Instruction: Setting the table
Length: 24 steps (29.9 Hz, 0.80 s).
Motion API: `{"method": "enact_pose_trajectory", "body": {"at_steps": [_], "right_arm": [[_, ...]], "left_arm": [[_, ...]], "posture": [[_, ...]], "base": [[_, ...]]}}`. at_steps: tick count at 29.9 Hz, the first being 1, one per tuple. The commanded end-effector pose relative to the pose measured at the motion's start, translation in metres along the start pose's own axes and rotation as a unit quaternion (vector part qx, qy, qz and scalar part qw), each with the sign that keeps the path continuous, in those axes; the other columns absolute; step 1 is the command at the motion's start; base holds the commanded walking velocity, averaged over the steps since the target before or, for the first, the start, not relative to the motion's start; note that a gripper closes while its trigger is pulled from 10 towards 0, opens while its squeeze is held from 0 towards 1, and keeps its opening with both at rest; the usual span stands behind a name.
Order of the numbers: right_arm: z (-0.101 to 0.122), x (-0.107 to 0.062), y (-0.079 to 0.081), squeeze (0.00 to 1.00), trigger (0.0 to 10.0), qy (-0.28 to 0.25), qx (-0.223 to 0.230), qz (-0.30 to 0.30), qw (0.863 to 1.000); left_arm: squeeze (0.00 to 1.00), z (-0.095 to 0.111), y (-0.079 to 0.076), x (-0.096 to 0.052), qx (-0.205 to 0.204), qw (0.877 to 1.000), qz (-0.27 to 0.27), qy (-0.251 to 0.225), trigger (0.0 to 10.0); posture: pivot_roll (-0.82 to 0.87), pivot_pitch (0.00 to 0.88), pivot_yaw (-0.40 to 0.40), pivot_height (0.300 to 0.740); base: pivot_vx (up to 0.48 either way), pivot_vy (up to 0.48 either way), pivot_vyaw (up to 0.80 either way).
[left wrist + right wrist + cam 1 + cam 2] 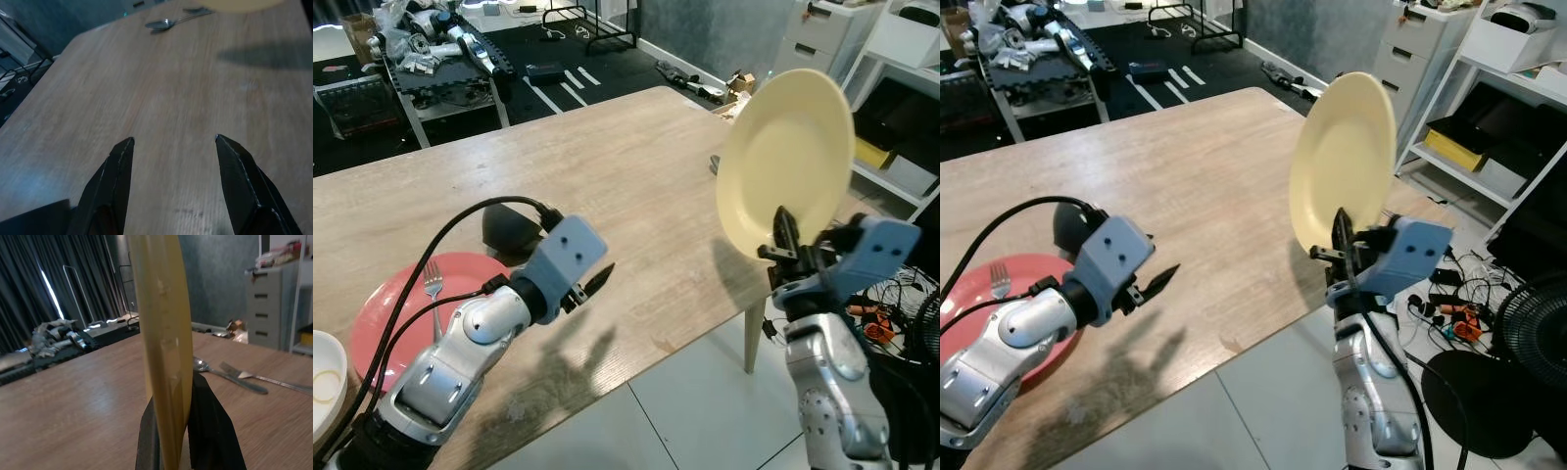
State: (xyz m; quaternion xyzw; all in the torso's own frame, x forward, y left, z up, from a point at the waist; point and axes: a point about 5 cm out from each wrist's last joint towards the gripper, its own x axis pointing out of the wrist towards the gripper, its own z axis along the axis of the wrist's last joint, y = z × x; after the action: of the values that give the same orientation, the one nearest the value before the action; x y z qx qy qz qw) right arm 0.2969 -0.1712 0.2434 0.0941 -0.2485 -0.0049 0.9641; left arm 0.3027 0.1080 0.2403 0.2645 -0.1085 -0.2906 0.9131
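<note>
A long wooden tabletop (607, 166) runs across a cluttered workshop room, with white drawers and shelving behind its far corner. Taking the red plate (460, 279) as our marker and working across: it sits flat at the near left edge of the tabletop with a fork (433, 286) lying on it, so that place looks at least partly laid. Just beyond the plate, a dark rounded object (504, 225) rests on the wood; I can't make out what it is. At the very corner, left of the red plate, the rim of a white dish (325, 377) peeks in.

Next, the left hand (592, 284) hovers over bare wood just right of the red plate, fingers spread apart, gripping nothing at all.

Well to the right of the red plate, at the tabletop's right edge, the right hand (786, 245) has its fingers pinched on the lower rim of the pale yellow plate (788, 157), held up on edge in the air, not yet down. Beyond it, a spoon (215, 371) and a second fork (254, 377) lie on the wood.

My read: one setting placed, a second underway, with the yellow plate to be laid beside that cutlery.
</note>
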Motion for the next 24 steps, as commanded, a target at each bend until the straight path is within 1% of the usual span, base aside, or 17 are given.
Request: {"method": "enact_pose_trajectory", "body": {"at_steps": [1, 3, 4, 5, 9, 10, 11, 15, 17, 24], "right_arm": [[0.007, -0.003, 0.003, 0.00, 10.0, -0.021, -0.012, -0.002, 1.000], [0.007, -0.003, 0.002, 0.00, 10.0, -0.023, -0.018, -0.010, 1.000], [0.007, -0.003, 0.002, 0.00, 10.0, -0.023, -0.018, -0.010, 1.000], [0.006, -0.003, 0.000, 0.00, 10.0, -0.025, -0.032, -0.021, 0.999], [0.006, -0.001, -0.002, 0.00, 10.0, -0.027, -0.043, -0.035, 0.998], [0.005, -0.001, -0.002, 0.00, 10.0, -0.028, -0.045, -0.036, 0.998], [0.004, -0.001, -0.003, 0.00, 10.0, -0.028, -0.046, -0.040, 0.998], [0.003, -0.001, -0.002, 0.00, 10.0, -0.026, -0.047, -0.043, 0.998], [-0.003, -0.002, -0.001, 0.00, 10.0, -0.013, -0.035, -0.051, 0.998], [-0.013, -0.005, -0.001, 0.00, 10.0, 0.004, -0.030, -0.058, 0.998]], "left_arm": [[0.00, -0.002, -0.003, 0.001, -0.032, 0.999, -0.001, -0.001, 10.0], [0.00, -0.002, -0.002, 0.003, -0.060, 0.998, 0.016, 0.002, 10.0], [0.00, -0.002, -0.002, 0.003, -0.060, 0.998, 0.016, 0.002, 10.0], [0.00, -0.004, -0.003, 0.005, -0.087, 0.996, 0.023, 0.005, 10.0], [0.00, -0.006, -0.006, 0.007, -0.090, 0.995, 0.030, 0.007, 10.0], [0.00, -0.007, -0.007, 0.008, -0.099, 0.995, 0.033, 0.006, 10.0], [0.00, -0.008, -0.007, 0.008, -0.128, 0.991, 0.041, 0.002, 10.0], [0.00, -0.012, -0.006, 0.009, -0.137, 0.989, 0.050, 0.002, 10.0], [0.00, -0.015, -0.004, 0.008, -0.153, 0.986, 0.067, 0.006, 10.0], [0.00, -0.023, -0.004, 0.007, -0.167, 0.982, 0.090, 0.017, 10.0]], "posture": [[0.08, 0.130, 0.105, 0.740], [0.08, 0.130, 0.103, 0.740], [0.08, 0.130, 0.103, 0.740], [0.08, 0.128, 0.099, 0.740], [0.08, 0.127, 0.098, 0.740], [0.08, 0.127, 0.098, 0.740], [0.08, 0.126, 0.099, 0.740], [0.07, 0.126, 0.099, 0.740], [0.07, 0.126, 0.099, 0.740], [0.08, 0.123, 0.093, 0.740]], "base": [[0.000, 0.000, 0.00], [0.000, 0.000, 0.00], [0.000, 0.000, 0.00], [0.000, 0.000, 0.00], [0.000, 0.000, 0.00], [0.000, 0.000, 0.00], [0.000, 0.000, 0.00], [0.000, 0.000, 0.00], [0.000, 0.000, 0.00], [0.000, 0.000, 0.00]]}}
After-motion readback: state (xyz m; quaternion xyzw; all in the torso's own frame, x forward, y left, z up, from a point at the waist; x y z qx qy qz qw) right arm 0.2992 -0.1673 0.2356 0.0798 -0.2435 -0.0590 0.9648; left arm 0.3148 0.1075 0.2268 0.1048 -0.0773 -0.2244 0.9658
